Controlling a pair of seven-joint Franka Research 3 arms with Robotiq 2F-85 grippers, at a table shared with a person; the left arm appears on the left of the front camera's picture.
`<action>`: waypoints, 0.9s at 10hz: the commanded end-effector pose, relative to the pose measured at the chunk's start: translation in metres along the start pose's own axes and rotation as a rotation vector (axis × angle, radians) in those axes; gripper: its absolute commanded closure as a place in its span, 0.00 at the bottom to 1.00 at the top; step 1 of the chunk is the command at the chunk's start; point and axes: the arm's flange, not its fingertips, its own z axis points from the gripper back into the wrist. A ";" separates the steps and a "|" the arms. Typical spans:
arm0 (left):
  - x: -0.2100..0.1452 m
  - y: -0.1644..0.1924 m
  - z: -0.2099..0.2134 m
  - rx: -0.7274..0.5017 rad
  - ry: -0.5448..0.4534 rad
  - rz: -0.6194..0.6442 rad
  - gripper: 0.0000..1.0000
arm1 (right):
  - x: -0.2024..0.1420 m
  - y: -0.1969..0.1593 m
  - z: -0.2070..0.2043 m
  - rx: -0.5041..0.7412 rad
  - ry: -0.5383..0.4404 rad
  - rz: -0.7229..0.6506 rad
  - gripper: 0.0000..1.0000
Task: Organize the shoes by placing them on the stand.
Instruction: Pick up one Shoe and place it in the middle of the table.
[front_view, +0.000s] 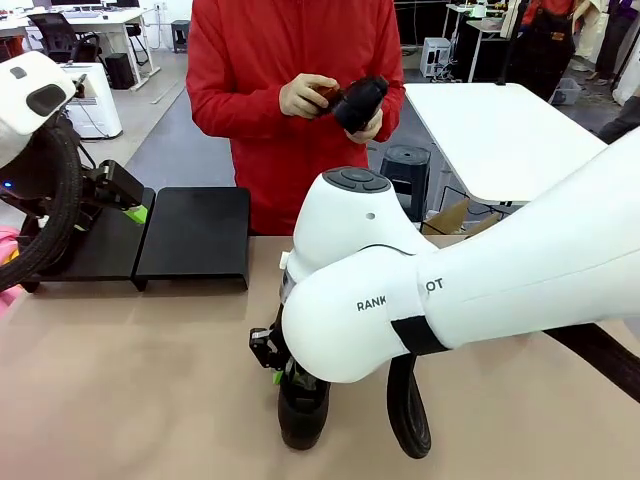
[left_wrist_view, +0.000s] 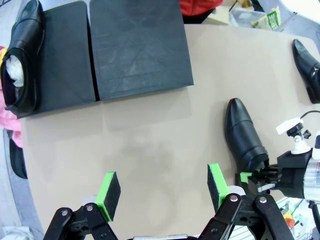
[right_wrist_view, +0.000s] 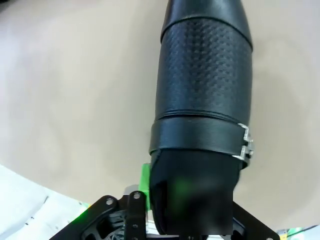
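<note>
The table (left_wrist_view: 150, 130) carries the stand (left_wrist_view: 140, 50) at its far edge; one shoe (left_wrist_view: 22, 55) lies on the stand's left section. A second shoe (left_wrist_view: 244, 132) stands mid-table, the right claw (left_wrist_view: 251, 176) at its heel, grip not discernible. The left claw (left_wrist_view: 164, 192) hovers wide open, empty. The person (front_view: 250, 80) holds a small black object.

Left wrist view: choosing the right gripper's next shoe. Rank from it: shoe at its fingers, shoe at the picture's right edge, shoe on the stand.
From the right gripper:
1. Shoe at its fingers, mid-table.
2. Right-edge shoe, upper right.
3. Racked shoe, far left on the stand.
</note>
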 end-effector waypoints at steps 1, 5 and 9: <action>0.001 0.003 0.000 -0.001 -0.001 -0.013 0.10 | 0.001 -0.001 0.009 0.026 -0.020 -0.045 0.28; 0.001 0.003 0.000 -0.001 -0.001 -0.013 0.10 | -0.001 -0.016 0.053 0.105 -0.022 -0.033 0.00; 0.001 0.003 0.000 -0.001 -0.001 -0.013 0.10 | 0.005 0.000 0.038 0.073 -0.029 -0.049 0.00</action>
